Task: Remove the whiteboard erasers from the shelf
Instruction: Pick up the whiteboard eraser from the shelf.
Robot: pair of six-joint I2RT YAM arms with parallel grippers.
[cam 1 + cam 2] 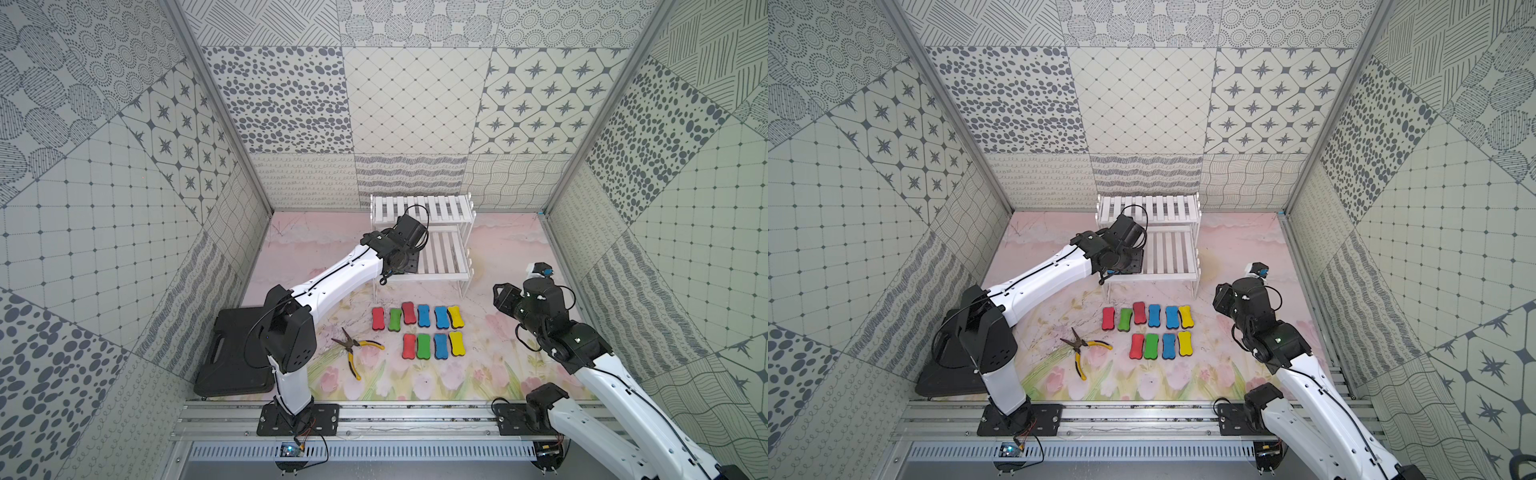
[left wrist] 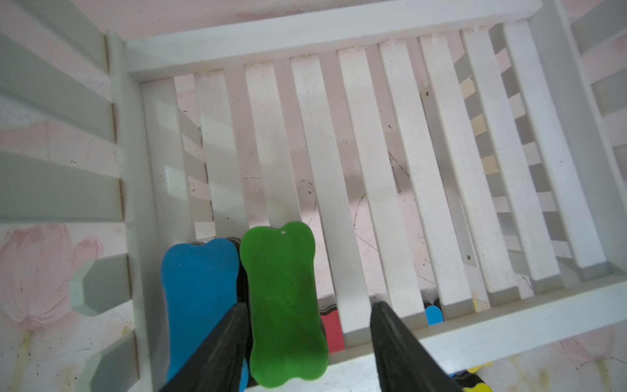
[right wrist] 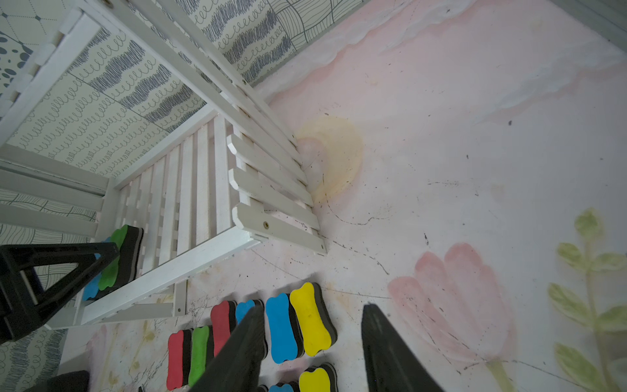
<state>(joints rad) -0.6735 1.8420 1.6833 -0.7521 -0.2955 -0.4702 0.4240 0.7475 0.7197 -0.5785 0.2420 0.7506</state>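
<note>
Handling: the whiteboard erasers (image 1: pixel 423 316) look light, a foam-like coloured top over a dark felt pad. They are probably a little squashy, not fragile, and rough enough not to slip.
Taking hold: best across the narrow waist of the bone shape, pinching the two long sides.
Green eraser (image 2: pixel 285 305): lies flat along the slats on the lower tier of the shelf (image 2: pixel 305 37), at that tier's left front corner.
Blue eraser (image 2: pixel 200 298): lies right against the green one, between it and the side rail.
Left pincer (image 2: pixel 308 305): open and straddling the green eraser. One finger (image 2: pixel 217 356) sits in the seam between green and blue, the other stands clear of the green's far side, and nothing is gripped yet.
Left arm (image 1: pixel 332 274): stretched out from the table's near edge, wrist tipped down over the lower tier's left end.
Right pincer (image 3: pixel 312 307): open and empty, above the table (image 1: pixel 498 249).
Right arm (image 1: pixel 540 307): folded near the table's right edge, well apart from the shelf.
Off the shelf: ten erasers lie in two rows on the table, just in front of the shelf.
Risk: closing may drag the blue eraser along, since the seam is tight.
</note>
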